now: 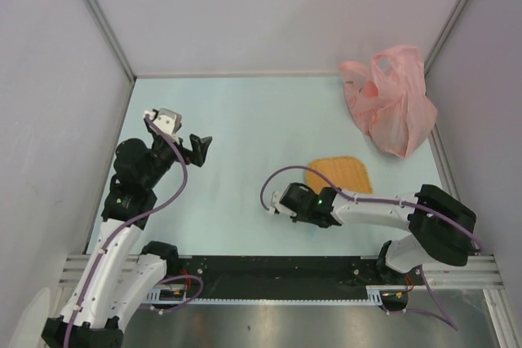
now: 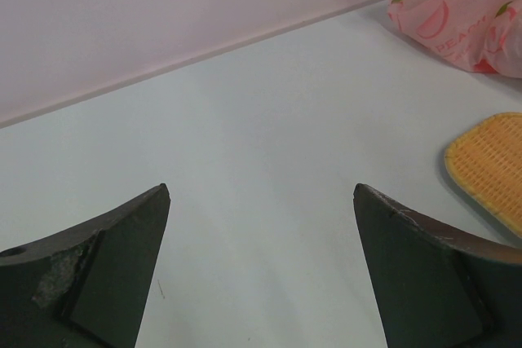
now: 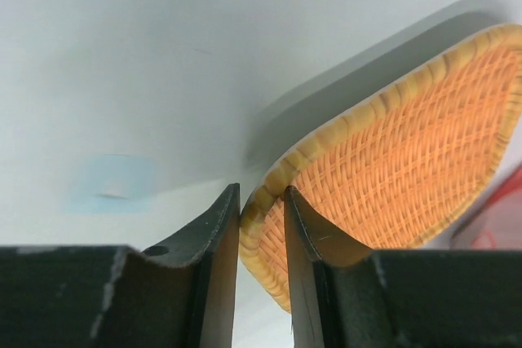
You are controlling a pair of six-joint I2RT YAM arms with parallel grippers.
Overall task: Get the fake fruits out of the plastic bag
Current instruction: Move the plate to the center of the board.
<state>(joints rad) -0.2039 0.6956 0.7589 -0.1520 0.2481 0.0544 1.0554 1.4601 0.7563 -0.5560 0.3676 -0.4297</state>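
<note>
the pink plastic bag [image 1: 393, 112] sits in the far right corner of the counter [image 1: 245, 112], slumped against the right wall, its handle loops up and its mouth gathered. it bulges and is the only container in view. the film is translucent. a darker reddish patch [image 1: 369, 87] shows through near the top, but the fake fruits inside cannot be told apart. the left wrist view shows peach prints on the film.

nearer the arms, well apart from the bag, is the woven mat [image 3: 408, 152], orange-tan with a paler rim. the right arm [image 1: 375, 209] reaches leftward across the near side of the counter. the right jaws stand narrow, pinching the mat's rim at one rounded corner, and the mat is tilted with a shadow beneath it.

the left arm [image 1: 134, 173] is on the left side. the left jaws stand wide apart over bare counter, holding nothing and aimed toward the far right.
</note>
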